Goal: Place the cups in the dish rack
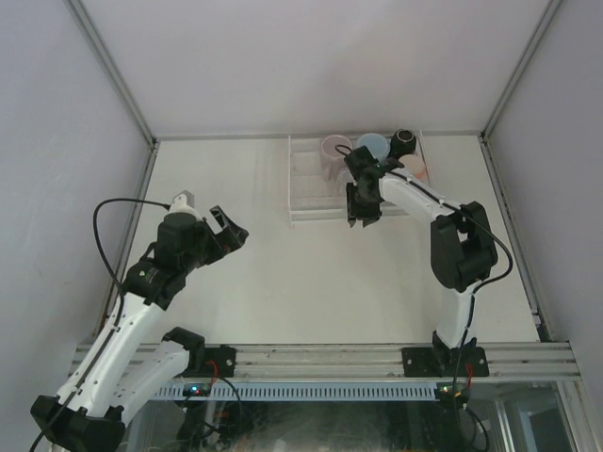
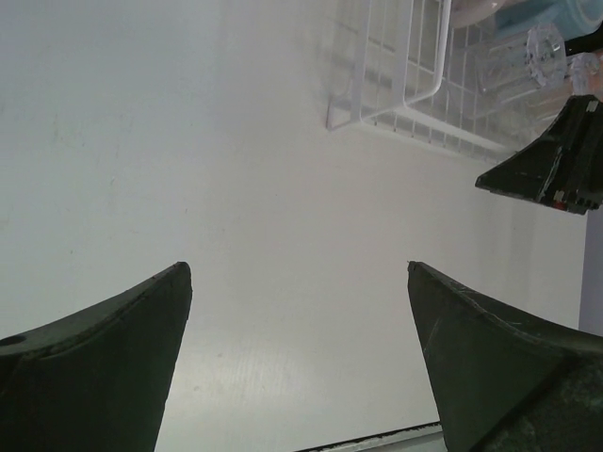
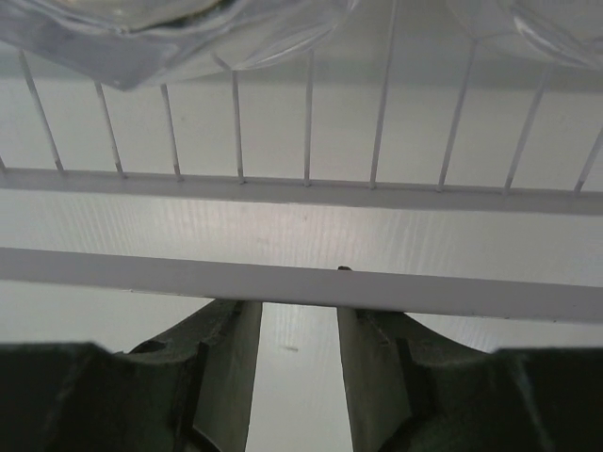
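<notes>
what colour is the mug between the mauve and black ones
Light blue mug, best in the top external view.

Plain off-white table, matte finish, boxed in by pale walls on the left, back and right. Sitting directly on it: a dish rack, low-walled, thin white bars when seen up close, parked at the far side and right of centre, long side running just beside the back wall. Flat on the surface, not tilted. Silver metal rail along the near edge. Otherwise smooth, evenly lit top with a few faint soft shadows, pretty unremarkable tbh.
</notes>
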`<move>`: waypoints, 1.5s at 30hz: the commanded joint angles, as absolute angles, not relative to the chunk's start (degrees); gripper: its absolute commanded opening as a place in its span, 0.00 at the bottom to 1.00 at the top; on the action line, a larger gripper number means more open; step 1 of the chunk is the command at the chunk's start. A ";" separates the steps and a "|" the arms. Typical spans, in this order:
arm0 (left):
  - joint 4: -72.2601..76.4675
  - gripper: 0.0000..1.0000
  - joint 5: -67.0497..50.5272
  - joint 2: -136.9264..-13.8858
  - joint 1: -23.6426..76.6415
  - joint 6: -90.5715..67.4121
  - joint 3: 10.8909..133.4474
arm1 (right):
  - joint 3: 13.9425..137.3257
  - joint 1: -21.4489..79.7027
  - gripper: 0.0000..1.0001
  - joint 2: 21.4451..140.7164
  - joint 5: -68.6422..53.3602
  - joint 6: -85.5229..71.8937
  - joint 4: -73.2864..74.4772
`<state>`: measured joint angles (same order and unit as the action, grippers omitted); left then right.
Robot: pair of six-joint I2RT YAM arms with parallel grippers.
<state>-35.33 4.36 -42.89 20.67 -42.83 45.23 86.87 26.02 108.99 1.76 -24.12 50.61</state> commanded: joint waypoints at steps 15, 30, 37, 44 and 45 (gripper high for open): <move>-34.08 1.00 8.19 -42.42 18.98 -37.16 49.07 | 85.05 24.63 0.45 96.41 3.12 -18.64 44.42; -28.90 1.00 31.22 -35.21 18.93 -22.65 40.20 | 67.97 32.48 1.00 59.77 10.17 -28.05 53.65; -11.92 1.00 37.77 -24.08 17.71 -9.66 21.88 | 61.39 33.47 1.00 45.02 7.53 -32.64 56.95; -4.01 1.00 37.45 -22.56 16.12 -4.69 12.22 | 61.30 33.49 1.00 36.03 10.88 -33.28 61.70; -2.86 1.00 38.01 -22.92 16.11 -3.84 11.22 | 61.26 33.49 1.00 35.65 11.30 -32.94 62.08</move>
<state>-13.06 35.42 -22.48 16.64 -9.52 15.42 60.69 33.10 37.80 8.34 -31.59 59.83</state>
